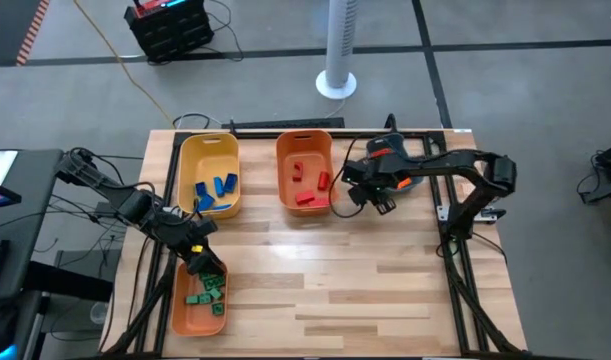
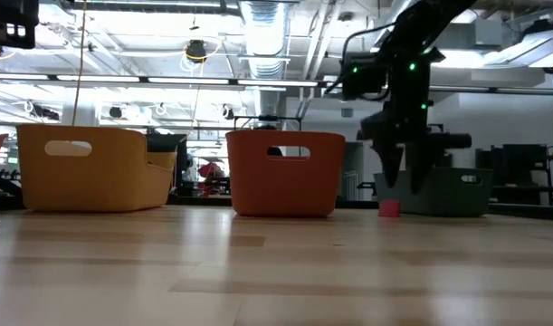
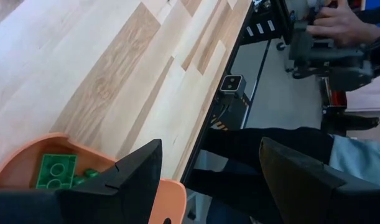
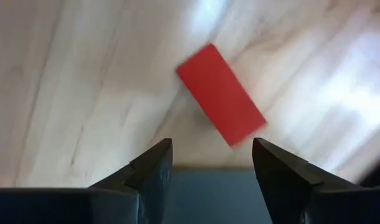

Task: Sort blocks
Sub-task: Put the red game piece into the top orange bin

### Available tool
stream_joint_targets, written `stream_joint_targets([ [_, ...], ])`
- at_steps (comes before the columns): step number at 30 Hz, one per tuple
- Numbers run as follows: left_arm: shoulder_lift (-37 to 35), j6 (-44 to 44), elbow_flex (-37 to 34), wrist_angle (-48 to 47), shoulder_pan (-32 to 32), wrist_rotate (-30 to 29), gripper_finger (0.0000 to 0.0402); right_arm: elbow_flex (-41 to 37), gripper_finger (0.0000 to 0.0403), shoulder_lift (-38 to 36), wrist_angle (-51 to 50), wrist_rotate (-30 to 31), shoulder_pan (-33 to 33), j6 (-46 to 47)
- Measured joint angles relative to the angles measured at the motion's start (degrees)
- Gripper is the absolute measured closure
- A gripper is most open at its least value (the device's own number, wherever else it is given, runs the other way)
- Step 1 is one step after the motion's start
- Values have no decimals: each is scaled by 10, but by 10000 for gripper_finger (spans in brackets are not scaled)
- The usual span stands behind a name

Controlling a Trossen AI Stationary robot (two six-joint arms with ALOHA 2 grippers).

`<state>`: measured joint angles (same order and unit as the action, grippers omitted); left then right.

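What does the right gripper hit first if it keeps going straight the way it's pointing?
Most likely the red block lying on the table: it sits dead ahead of the open right gripper, nothing between. Exact gap is hard to judge.

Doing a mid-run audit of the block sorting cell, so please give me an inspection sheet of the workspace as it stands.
Surface: wooden table, bare over most of its near half.
Job's things: blue blocks in the yellow bin; red blocks in the orange bin; green blocks in a second orange bin at the left front; one red block loose on the table.
Clutter: nothing seen.
Grippers: left gripper open over the green blocks' bin; right gripper open, above the loose red block, holding nothing.
Cables: dark cables by the left arm's base; a yellow cord on the floor.
Surroundings: white tower fan, black crate, a person's hand beyond the table.
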<state>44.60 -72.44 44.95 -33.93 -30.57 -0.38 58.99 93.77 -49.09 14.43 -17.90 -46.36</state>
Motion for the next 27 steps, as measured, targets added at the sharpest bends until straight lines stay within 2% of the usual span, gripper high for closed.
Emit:
stream_joint_targets([
  [2,0,1,0,0,0,0,141,0,168,-19,0,-9,-2,2],
  [5,0,7,0,0,0,0,141,0,168,-40,16,-57,-12,-5],
  [8,0,12,0,0,0,-1,141,-4,168,-40,40,-84,-27,-13],
  [16,0,-9,0,0,0,-1,141,-6,168,17,56,-87,-44,-93],
  [27,0,-49,0,0,0,-2,141,-19,168,50,87,-86,-56,-111],
])
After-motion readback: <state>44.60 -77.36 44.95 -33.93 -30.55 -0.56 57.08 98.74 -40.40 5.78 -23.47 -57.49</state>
